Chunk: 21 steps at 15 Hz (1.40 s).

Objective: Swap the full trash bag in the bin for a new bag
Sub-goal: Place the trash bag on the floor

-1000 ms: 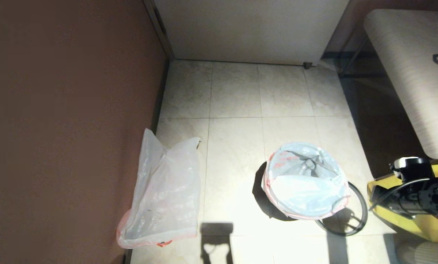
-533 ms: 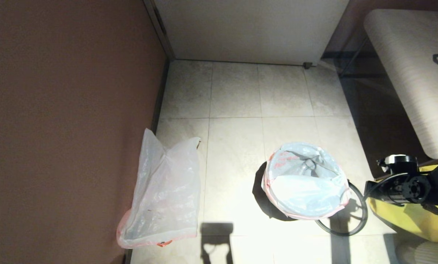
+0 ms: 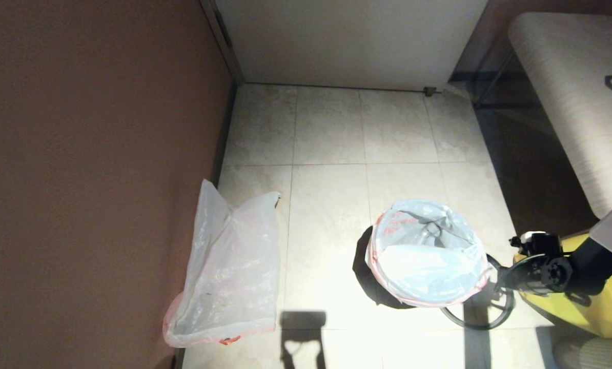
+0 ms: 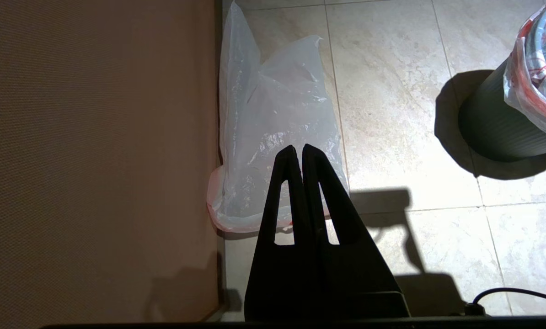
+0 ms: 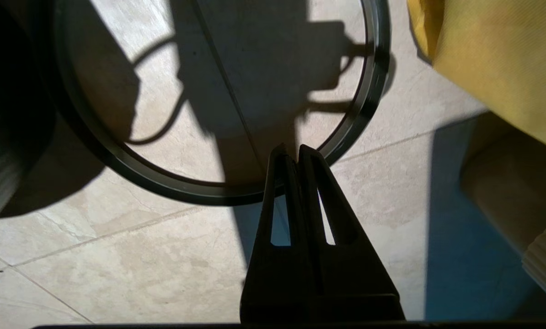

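Observation:
The black bin (image 4: 497, 128) stands on the tiled floor, lined with a white bag with a red edge (image 3: 426, 251) folded over its rim. Its black hoop (image 3: 477, 326) lies flat on the floor against the bin's right side. In the right wrist view my right gripper (image 5: 296, 153) is shut and empty, its tips just over the hoop (image 5: 216, 195). A second translucent bag (image 3: 229, 271) lies flat by the brown wall. My left gripper (image 4: 297, 151) hangs shut above that bag (image 4: 277, 105) and is out of the head view.
A brown wall (image 3: 96, 179) closes the left side and a white door (image 3: 347, 41) the back. A pale bench (image 3: 572, 102) stands at the right, with a large yellow bag (image 3: 593, 312) below it, close behind my right arm (image 3: 547, 266).
My right arm has swung left from over the yellow bag toward the hoop beside the bin. The bin, both bags and the left arm's shadow have not moved.

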{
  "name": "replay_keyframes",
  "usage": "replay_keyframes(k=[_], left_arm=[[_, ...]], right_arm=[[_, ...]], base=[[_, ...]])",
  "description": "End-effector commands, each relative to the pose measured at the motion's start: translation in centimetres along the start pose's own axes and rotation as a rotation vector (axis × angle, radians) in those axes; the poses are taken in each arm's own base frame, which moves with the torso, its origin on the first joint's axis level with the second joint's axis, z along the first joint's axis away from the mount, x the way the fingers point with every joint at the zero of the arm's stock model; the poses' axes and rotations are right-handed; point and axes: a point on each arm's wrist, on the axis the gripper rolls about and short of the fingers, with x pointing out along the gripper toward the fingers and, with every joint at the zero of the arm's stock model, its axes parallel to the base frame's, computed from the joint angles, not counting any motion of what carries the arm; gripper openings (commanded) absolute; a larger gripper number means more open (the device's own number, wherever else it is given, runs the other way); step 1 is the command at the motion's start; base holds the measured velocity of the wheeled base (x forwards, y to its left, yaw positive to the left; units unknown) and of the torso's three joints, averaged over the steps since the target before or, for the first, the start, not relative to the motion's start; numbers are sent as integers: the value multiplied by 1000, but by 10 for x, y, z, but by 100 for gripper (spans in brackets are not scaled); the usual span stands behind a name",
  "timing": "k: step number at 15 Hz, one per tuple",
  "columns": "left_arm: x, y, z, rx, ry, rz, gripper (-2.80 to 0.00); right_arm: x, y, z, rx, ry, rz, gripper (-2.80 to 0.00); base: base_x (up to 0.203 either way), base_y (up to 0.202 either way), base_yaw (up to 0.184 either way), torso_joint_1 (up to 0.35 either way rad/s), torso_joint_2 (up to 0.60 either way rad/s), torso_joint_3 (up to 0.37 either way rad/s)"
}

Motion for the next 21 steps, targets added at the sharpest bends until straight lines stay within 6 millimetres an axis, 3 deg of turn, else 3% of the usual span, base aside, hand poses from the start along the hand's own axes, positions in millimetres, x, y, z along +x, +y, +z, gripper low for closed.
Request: replay_keyframes(k=[1,4,6,11,14,17,18,21], left_arm=[[0,0,0,1,-2,0,-280],[0,0,0,1,-2,0,-280],[0,0,0,1,-2,0,-280],[0,0,0,1,-2,0,-280],[0,0,0,1,-2,0,-280],[0,0,0,1,-2,0,-280],[0,0,0,1,-2,0,-280],[0,0,0,1,-2,0,-280]], right_arm=[[9,0,-14,1,41,-2,-280],[5,1,-25,1,76,-1,-280],[-8,0,-25,4,63,-1,-280],[-80,9,-5,164,-34,52,-280],[-117,24,-24,338,54,121,-280],[-134,40,-44,390,118,162,-280],[-141,40,-48,405,101,178,0],[-166,38,-49,446,28,224,0]], base=[[0,0,0,0,0,0],[0,0,0,0,0,0],[0,0,0,0,0,0],[0,0,0,0,0,0],[0,0,0,0,0,0],[0,0,0,0,0,0],[0,0,0,0,0,0],[0,0,0,0,0,0]])
